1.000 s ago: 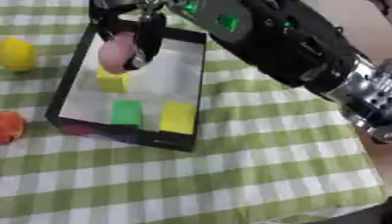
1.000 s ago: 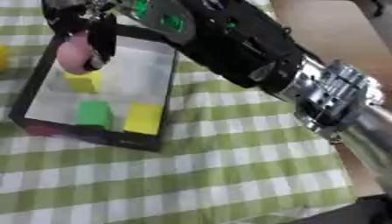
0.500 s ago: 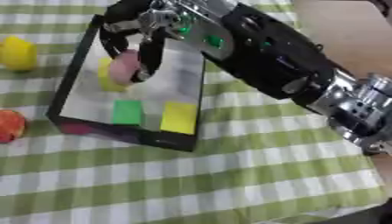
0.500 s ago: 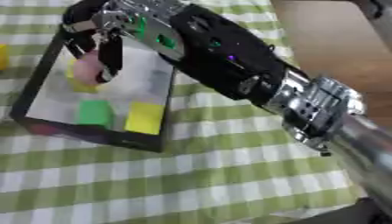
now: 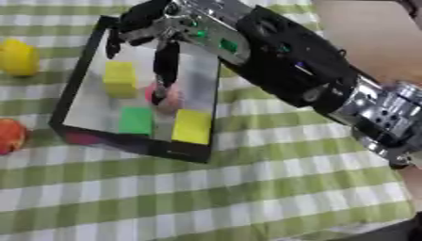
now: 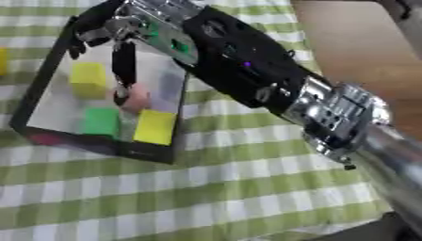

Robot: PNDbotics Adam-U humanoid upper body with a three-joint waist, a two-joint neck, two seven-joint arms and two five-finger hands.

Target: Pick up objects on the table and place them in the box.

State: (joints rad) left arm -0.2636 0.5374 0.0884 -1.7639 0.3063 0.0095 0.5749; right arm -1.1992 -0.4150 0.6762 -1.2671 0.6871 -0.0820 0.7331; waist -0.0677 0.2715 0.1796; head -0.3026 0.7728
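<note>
**Right hand spread over the box, pink object lying inside**

Reaching in from the right side of the frame, the black and silver right hand (image 5: 152, 35) is held over the upper part of the shallow black-rimmed box (image 5: 76, 82), which sits in the left half of the picture on a green and white checked tablecloth (image 5: 247, 188). The fingers are seen spread and mostly straight, nothing being gripped; one dark finger (image 5: 166, 63) points down into the box, its tip at or just above a small rounded pink object (image 5: 165, 96). Whether the tip touches it cannot be told.

The pink object is found on the pale floor of the box, near its middle. A yellow block (image 5: 120, 78) lies just to its upper left, a green block (image 5: 137, 120) to its lower left and a second, flatter yellow block (image 5: 193, 126) to its lower right. Something magenta (image 5: 81, 138) is glimpsed at the lower left corner of the box.

Outside the box, a yellow rounded object (image 5: 18, 57) is placed at the upper left edge of the frame, and an orange-red rounded object (image 5: 10, 135) at the left edge lower down. Bare wooden surface (image 6: 354, 52) is shown at the upper right.
</note>
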